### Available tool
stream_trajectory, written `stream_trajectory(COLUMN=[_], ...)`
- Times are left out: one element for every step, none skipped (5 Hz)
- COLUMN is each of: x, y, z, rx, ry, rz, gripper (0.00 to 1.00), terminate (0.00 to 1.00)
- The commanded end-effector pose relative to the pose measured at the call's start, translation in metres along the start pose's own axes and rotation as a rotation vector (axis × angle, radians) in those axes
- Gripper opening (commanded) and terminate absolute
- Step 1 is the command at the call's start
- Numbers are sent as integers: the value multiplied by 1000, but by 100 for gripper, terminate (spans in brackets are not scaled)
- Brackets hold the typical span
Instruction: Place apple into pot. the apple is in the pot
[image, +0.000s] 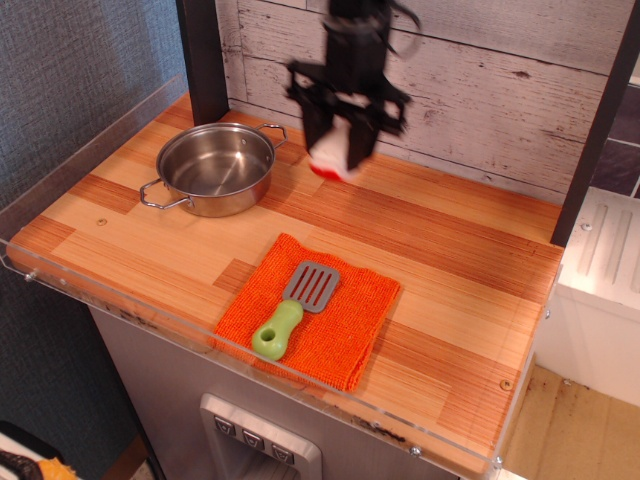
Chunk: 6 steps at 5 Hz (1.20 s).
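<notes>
The pot (216, 167) is bright polished steel, mirror-glossy inside, with thin wire loop handles. The apple (331, 155), blurred, looks like smooth white plastic with a red rim. The gripper (341, 128) clamped on it is matt black. At 6 o'clock from it lies a nubby orange cloth (310, 310), coarse and matt, bearing a spatula (294, 307) with a glossy green plastic handle and dull grey slotted blade. The table (460, 270) is smooth striped wood; the back wall (520, 70) is rough whitewashed planks.
</notes>
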<state>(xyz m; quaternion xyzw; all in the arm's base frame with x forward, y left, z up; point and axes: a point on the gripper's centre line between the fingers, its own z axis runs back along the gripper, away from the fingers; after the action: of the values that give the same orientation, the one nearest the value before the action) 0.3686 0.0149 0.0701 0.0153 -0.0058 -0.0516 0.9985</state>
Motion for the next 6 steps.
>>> stream_trajectory(x=[-22,-25,-24,-26,-25,-30], y=[76,83,89,88,83,64], z=[8,-9,-19,-18,-4,25], rx=[103,128,137,146,146,130], ry=[38,88,119,120,69,-1], rz=[140,156,155,156,146,145], gripper=[0,0,0,100,100,100], terminate=[0,0,0,0,0,0])
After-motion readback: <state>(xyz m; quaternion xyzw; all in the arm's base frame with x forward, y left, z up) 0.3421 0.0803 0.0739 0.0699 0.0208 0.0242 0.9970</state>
